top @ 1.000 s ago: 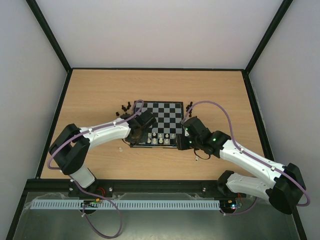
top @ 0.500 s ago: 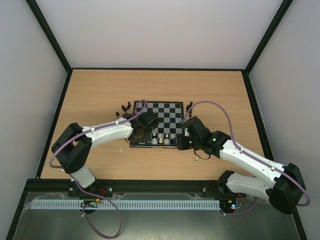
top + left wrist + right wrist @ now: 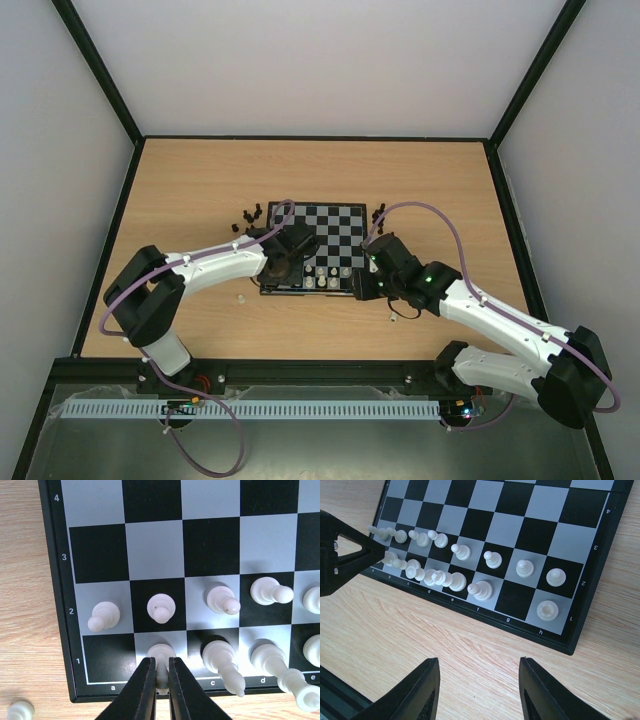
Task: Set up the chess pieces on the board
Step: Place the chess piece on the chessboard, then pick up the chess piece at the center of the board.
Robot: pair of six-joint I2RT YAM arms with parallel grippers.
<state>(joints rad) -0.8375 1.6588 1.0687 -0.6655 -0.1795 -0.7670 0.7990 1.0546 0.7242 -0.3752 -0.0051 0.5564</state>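
Pieces (image 3: 221, 600) crowd the board (image 3: 155, 542), so releasing the b1 piece (image 3: 161, 651) from our clamped left gripper (image 3: 160, 662), we may topple its c1 neighbour (image 3: 220, 656); our right gripper (image 3: 477, 667) hangs open, empty.

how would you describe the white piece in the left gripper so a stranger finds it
Start at the chessboard's near-left corner, rank 1. Skip the empty corner square; the white piece stands on the next one. It alone is pinched between the left gripper's black fingers.
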